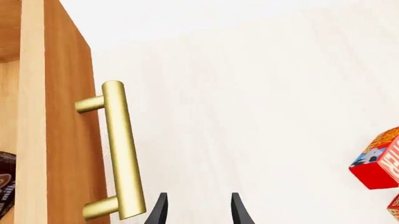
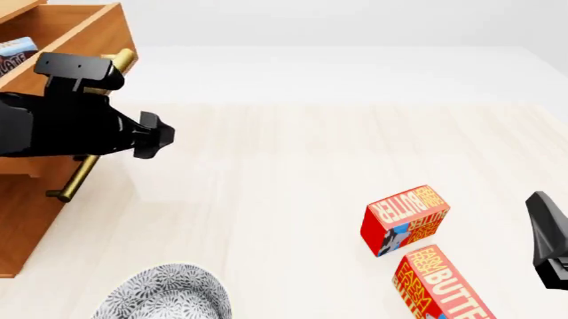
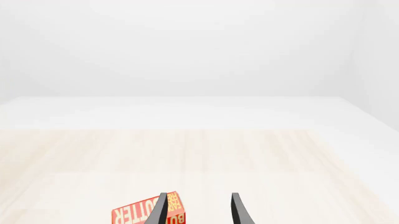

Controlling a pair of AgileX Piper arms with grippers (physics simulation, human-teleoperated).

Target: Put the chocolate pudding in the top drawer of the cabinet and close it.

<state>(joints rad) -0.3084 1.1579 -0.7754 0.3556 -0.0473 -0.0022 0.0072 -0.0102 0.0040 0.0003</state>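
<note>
I saw the chocolate pudding [image 2: 15,53] only in part: a light blue top with dark lettering in the front view, a dark brown corner with pale letters in the left wrist view. It lay inside the top drawer [image 2: 84,33], against the light wood interior, well back from the drawer front. The drawer stood pulled out of the cabinet [image 2: 26,219], its brown front edge toward the table.

My left gripper [image 1: 197,210] had its 2 fingers parted with bare table between them, holding nothing. It sat just beside the brass handle [image 1: 121,149], fingers not around the bar; whether 1 finger touched the bar's lower end I could not tell. In the front view the left arm [image 2: 80,126] crossed over the drawer front and hid most of the handle.

My right gripper [image 3: 197,210] was also spread, nothing held, low at the table's right edge. 1 butter box [image 2: 406,218] lay near it, tilted, and a 2nd butter box [image 2: 439,286] just beside that, whether touching I could not tell. A patterned bowl [image 2: 164,296] sat near the cabinet's base. Between drawer front and butter boxes the table [image 2: 284,146] was open pale wood
</note>
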